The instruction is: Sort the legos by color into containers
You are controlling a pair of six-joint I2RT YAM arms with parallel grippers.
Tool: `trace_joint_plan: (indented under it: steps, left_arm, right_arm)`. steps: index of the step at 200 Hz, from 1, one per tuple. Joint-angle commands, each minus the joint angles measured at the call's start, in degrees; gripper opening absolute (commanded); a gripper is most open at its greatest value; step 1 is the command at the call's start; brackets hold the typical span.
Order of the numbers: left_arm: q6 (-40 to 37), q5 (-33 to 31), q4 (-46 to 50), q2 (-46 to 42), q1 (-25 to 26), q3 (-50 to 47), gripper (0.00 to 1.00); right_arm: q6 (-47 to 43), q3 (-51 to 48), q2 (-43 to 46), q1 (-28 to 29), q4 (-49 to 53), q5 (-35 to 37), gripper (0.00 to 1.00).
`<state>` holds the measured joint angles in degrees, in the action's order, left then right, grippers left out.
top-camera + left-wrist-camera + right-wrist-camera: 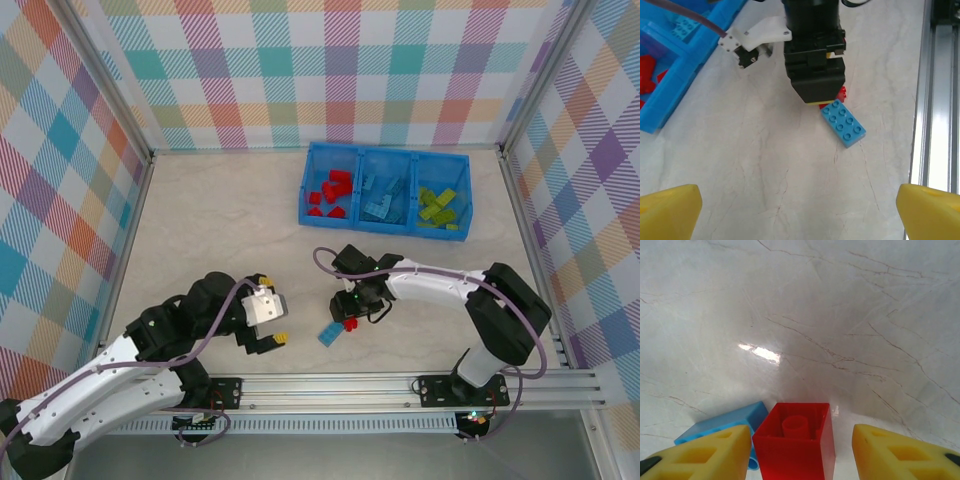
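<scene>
Containers: one bright blue tray [303, 195] of moulded plastic, split by two dividers into three rectangular compartments, set toward the far right of the table.
Sorted legos: red bricks [330, 195] are held in the left compartment, light blue bricks [383, 197] in the middle and lime green bricks [438, 205] in the right.
Loose legos: a red brick [797, 445] and a light blue brick [842, 122] lie just beside each other on the table, near the front rail.
Shapes: the light blue brick is glossy, flat and oblong, with two rows of four round studs facing up. The red brick is boxy, its hollow face with a round tube turned toward the right wrist camera.
Right arm: the right gripper [802, 462] is set astride the red brick, unclenched. One yellow finger is seen just against it and a gap at the other.
Left arm: the left gripper [799, 215] is spread wide over bare table, nothing between its blunt yellow fingertips [667, 210].
Table [840, 315]: glossy off-white marble pattern with thin brown veins.
Surround: pastel plaid panels [300, 70] and a ribbed aluminium rail [935, 100].
</scene>
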<state>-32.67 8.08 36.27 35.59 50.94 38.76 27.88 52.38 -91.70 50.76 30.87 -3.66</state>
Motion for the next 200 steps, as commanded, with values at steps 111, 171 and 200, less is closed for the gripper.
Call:
trace_joint_plan:
  steps: [111, 171, 200]
  left_arm:
    - [-9.4, 8.4, -4.3, -4.1, 0.3, -6.0, 1.0]
    - [-8.6, 8.7, -7.4, -5.2, -0.9, -7.6, 1.0]
    - [-8.6, 8.7, -6.9, -4.3, -1.2, -7.4, 1.0]
  right_arm:
    - [0.7, 1.1, 0.9, 0.3, 2.0, 4.8, 0.32]
    - [-4.0, 12.3, 3.6, -2.2, -5.0, 13.9, 0.26]
    - [-9.9, 20.0, -1.5, -6.3, -12.0, 20.6, 0.26]
